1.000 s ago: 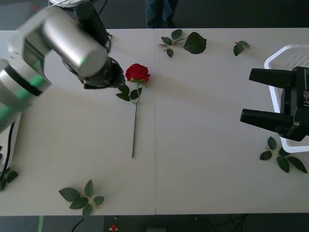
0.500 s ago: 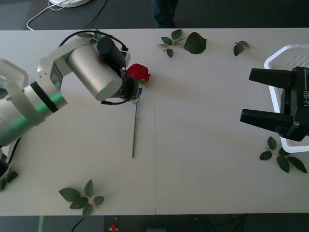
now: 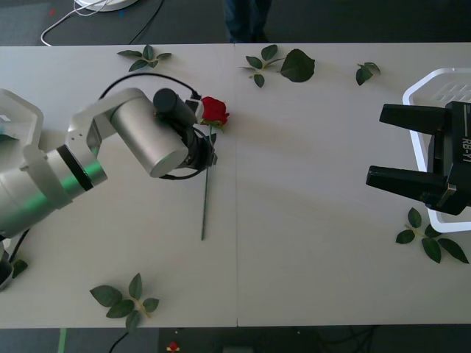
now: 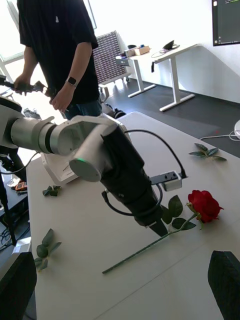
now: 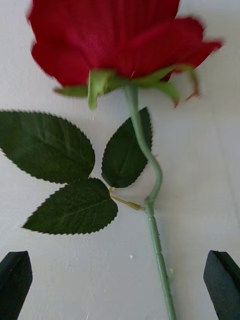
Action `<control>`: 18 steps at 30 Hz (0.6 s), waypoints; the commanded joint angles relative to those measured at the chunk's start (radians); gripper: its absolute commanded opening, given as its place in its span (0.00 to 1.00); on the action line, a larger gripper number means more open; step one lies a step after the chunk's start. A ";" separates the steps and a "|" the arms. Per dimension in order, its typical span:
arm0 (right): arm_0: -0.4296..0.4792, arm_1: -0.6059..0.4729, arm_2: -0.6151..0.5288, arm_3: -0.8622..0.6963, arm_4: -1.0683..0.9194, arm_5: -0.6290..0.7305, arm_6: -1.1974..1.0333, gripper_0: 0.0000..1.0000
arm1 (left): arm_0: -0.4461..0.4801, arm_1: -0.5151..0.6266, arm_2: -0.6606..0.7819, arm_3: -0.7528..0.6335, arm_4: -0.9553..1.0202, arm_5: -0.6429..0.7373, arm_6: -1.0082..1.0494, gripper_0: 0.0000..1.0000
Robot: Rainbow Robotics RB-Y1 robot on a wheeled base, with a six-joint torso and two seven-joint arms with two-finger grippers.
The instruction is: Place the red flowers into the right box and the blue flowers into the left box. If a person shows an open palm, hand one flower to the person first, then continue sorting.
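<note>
Stem: the red flower (image 3: pixel 205 176) lies on the table (image 3: pixel 309 220) just left of its middle seam, long axis running near edge to far edge, head toward the far edge.
Left gripper (image 5: pixel 120 285): low over the upper stem just below the leaves, fingers (image 5: pixel 15 280) spread wide on either side of it, the stem nearer one finger and not touched.
Nearer arm: the left, by a wide margin.
Key relation: the stem passes between the open fingers lengthwise, so closing should pinch across it.
Right gripper (image 3: pixel 412 151): waits at the table's right edge, fingers wide apart, holding nothing, in front of the right box (image 3: pixel 423 84).
</note>
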 commanded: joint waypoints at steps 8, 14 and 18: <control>0.015 -0.041 -0.023 -0.016 -0.013 0.005 0.036 1.00 | -0.017 -0.138 -0.018 0.242 0.024 -0.068 0.070 1.00; 0.015 -0.041 -0.023 -0.016 -0.013 0.005 0.036 1.00 | -0.068 -0.205 -0.018 0.372 0.029 -0.068 0.070 1.00; 0.015 -0.041 -0.023 -0.016 -0.013 0.005 0.036 1.00 | -0.102 -0.242 -0.018 0.441 0.033 -0.068 0.066 1.00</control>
